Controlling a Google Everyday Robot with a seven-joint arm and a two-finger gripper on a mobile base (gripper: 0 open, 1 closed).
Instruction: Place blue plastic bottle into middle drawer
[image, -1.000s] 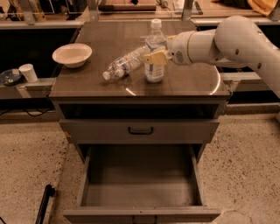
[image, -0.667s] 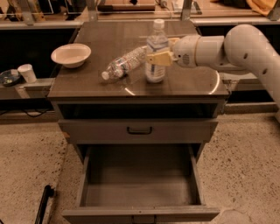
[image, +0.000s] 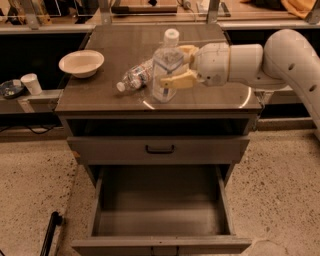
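Our hand (image: 173, 67) clamps the upright blue plastic bottle (image: 161, 64) on the desk (image: 100, 95), above and behind the open middle drawer (image: 160, 212).

The one camera looks from in front of the cabinet and above it, tilted down and forward, so the cabinet top (image: 100, 100) fills the upper half of the view and the open middle drawer (image: 160, 244) fills the lower half, with its inside visible. The camera is fairly near: the cabinet spans most of the width, with speckled floor (image: 30, 170) on either side. The arm enters from the right edge, and the gripper (image: 171, 67) sits at upper centre, clasped around the blue plastic bottle (image: 162, 61).
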